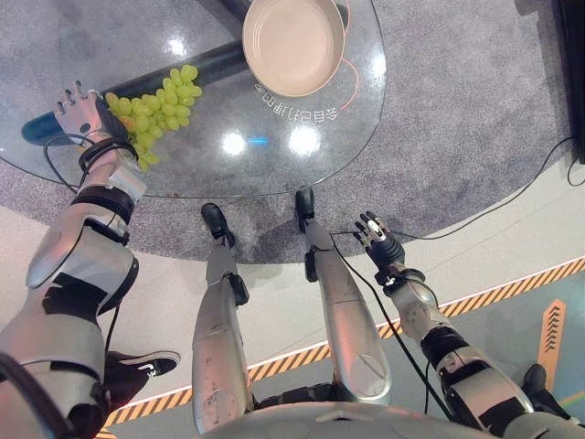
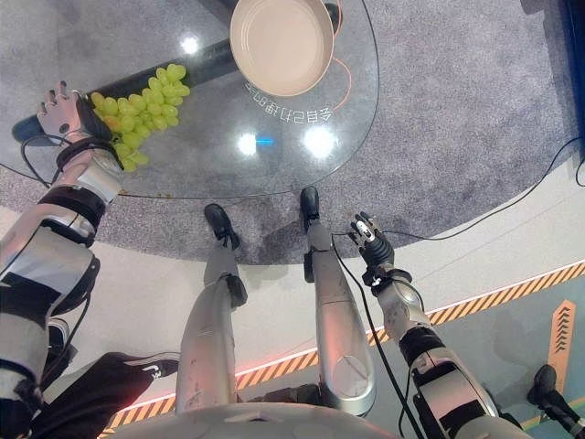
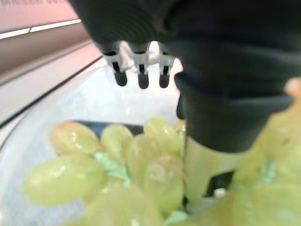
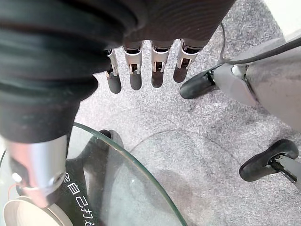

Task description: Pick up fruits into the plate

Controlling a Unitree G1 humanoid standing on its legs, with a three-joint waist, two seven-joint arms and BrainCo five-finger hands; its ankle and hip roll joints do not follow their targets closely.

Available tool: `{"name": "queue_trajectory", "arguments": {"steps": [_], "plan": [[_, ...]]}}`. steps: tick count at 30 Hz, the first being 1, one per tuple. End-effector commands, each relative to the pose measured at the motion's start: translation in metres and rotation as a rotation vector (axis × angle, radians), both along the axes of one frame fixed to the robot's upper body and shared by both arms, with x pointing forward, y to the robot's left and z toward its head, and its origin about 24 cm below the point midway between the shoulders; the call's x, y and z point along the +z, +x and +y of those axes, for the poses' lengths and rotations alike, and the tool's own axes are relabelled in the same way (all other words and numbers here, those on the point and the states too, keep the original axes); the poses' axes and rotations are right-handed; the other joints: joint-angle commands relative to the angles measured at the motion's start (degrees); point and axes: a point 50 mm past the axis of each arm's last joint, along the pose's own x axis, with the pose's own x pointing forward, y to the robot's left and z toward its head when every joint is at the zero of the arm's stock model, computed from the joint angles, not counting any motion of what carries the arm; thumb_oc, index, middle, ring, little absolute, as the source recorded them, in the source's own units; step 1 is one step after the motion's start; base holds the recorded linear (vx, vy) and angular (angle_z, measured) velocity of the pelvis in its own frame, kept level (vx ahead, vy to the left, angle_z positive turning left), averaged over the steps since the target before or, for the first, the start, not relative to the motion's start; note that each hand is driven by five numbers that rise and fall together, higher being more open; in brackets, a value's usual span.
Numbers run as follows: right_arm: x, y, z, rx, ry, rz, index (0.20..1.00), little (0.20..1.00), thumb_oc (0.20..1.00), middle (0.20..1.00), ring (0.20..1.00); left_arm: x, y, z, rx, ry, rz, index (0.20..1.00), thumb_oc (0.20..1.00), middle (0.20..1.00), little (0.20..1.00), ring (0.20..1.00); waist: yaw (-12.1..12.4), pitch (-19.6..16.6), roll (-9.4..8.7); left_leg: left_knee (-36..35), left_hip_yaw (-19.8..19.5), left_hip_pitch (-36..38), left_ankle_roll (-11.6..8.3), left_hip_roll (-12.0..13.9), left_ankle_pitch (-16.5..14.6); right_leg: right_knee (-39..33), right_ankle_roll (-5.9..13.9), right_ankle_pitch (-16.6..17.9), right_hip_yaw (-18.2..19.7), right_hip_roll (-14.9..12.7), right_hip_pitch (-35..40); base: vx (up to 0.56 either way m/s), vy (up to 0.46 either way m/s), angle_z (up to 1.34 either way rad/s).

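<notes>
A bunch of green grapes (image 1: 157, 110) lies on the round glass table (image 1: 274, 160), left of its middle. My left hand (image 1: 80, 112) is over the bunch's left end with its fingers (image 3: 138, 77) straight and open. Its thumb points down among the grapes (image 3: 117, 165), and I cannot tell whether it touches them. An empty beige plate (image 1: 292, 46) stands at the table's far side, to the right of the grapes. My right hand (image 1: 377, 240) hangs open below the table's near edge, over the grey carpet, holding nothing.
A dark cylindrical table base (image 1: 206, 64) shows through the glass beside the grapes. Grey carpet (image 1: 475, 119) surrounds the table. A person's black sneaker (image 1: 146, 364) stands on the floor at lower left, near striped orange-and-black floor tape (image 1: 512, 285).
</notes>
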Motion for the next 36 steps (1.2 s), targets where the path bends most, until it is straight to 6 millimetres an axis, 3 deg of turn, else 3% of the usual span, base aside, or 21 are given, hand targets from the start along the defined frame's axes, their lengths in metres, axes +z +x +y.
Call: {"name": "queue_trajectory", "arguments": {"steps": [1,7,17,24,36], "plan": [[-0.004,-0.014,-0.003,-0.026,0.026,-0.017,1.000,1.000,1.000,1.000,1.000,-0.009,0.005,-0.020,-0.069,-0.078,-0.058,1.000,1.000,1.000,1.000,1.000,0.0,0.9,-0.18,2.5,-0.6,1.8,-1.49,-2.8,-6.2,-2.2,-1.74,1.1,-0.7,5.5,1.8,0.00,0.000,0.00],[-0.006,-0.019,-0.007,-0.044,0.024,-0.018,1.000,1.000,1.000,1.000,1.000,0.009,0.002,-0.017,-0.050,-0.017,-0.146,1.000,1.000,1.000,1.000,1.000,0.6,0.9,0.80,2.8,-0.8,2.0,-1.45,-3.0,-6.3,-1.8,-1.83,0.7,-0.8,5.3,2.0,0.00,0.000,0.00],[-0.009,-0.025,-0.014,-0.072,0.030,-0.015,1.000,1.000,1.000,1.000,1.000,0.015,-0.003,-0.018,-0.051,0.057,-0.170,1.000,1.000,1.000,1.000,1.000,1.4,0.9,1.90,2.9,-1.2,2.3,-1.17,-3.3,-6.7,-1.5,-1.70,0.3,-1.4,4.8,2.3,0.00,0.000,0.00],[-0.007,-0.021,-0.011,-0.068,0.043,-0.014,1.000,1.000,1.000,1.000,1.000,0.015,-0.001,-0.021,-0.001,0.152,-0.128,1.000,1.000,1.000,1.000,1.000,1.1,0.9,1.10,2.9,-1.0,2.1,-1.22,-3.1,-6.6,-1.5,-1.67,0.5,-1.4,4.9,2.1,0.00,0.000,0.00],[-0.005,-0.014,0.000,-0.037,0.057,-0.017,1.000,1.000,1.000,1.000,1.000,0.003,0.005,-0.026,0.064,0.090,-0.053,1.000,1.000,1.000,1.000,1.000,-0.6,0.9,-0.53,2.7,-0.1,1.3,-1.48,-2.6,-6.1,-1.7,-1.61,1.2,-0.7,5.6,1.1,0.00,0.000,0.00]]}}
